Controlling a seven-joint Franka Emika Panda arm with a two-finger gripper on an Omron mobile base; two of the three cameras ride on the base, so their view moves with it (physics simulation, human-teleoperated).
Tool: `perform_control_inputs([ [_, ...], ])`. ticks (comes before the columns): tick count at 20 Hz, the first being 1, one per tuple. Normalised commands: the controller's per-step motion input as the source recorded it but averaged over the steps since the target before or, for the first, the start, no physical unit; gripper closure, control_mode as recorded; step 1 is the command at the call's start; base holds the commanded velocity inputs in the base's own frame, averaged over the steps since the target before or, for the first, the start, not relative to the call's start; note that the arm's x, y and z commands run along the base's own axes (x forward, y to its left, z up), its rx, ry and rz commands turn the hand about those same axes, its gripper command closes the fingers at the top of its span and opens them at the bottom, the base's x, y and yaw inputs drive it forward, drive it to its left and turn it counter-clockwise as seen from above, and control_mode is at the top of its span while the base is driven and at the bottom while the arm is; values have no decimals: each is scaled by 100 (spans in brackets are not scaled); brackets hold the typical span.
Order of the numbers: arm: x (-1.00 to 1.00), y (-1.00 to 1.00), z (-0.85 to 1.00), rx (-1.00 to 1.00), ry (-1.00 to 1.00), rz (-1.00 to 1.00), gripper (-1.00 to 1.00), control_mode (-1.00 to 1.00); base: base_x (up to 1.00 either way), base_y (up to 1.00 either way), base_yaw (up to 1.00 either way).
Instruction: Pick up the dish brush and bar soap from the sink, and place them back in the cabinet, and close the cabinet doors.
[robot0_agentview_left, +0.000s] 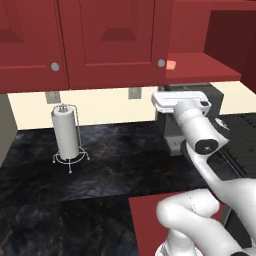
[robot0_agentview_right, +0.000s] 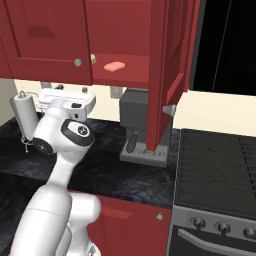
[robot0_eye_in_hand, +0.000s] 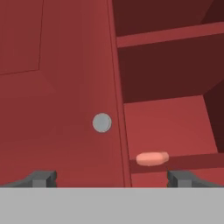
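Fingers (robot0_eye_in_hand: 112, 178) of the robot's hand sit nearest in the hand view, their two dark tips spread wide apart with nothing between them, so they are open and hold nothing. They touch nothing that I can make out. Just beyond them stands the left cabinet door (robot0_eye_in_hand: 61, 87), shut or almost shut, with its round silver knob (robot0_eye_in_hand: 102, 123) a little left of the midpoint between the tips. To the right of that door the cabinet (robot0_eye_in_hand: 175, 61) is open, and the bar soap (robot0_eye_in_hand: 152, 158) lies on its red shelf (robot0_eye_in_hand: 175, 118), near the front edge. In the right base view the soap sits on the same shelf, and the right cabinet door (robot0_agentview_right: 167, 65) hangs swung out over the worktop (robot0_agentview_right: 110, 170), in front of a grey coffee machine (robot0_agentview_right: 137, 125). A paper towel holder (robot0_agentview_left: 66, 135) stands far to the left on the worktop.

The soap looks put away; the dish brush I cannot find, so I cannot tell where it lies. Judging by this, closing the doors is what remains. The risk: the soap lies close to the shelf's front edge, so a door swung hard or a hand passing low could knock it off. The open right door also stands near the arm's reach, and a wide swing could strike it edge-on instead of pushing it shut.
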Motion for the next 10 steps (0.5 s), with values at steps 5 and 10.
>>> perform_control_inputs([
  [5, -28, -17, 9, 0, 0, 0, -100, -100, 0, 0, 0],
  [10, -17, -9, 22, 0, 3, 0, -100, -100, 0, 0, 0],
])
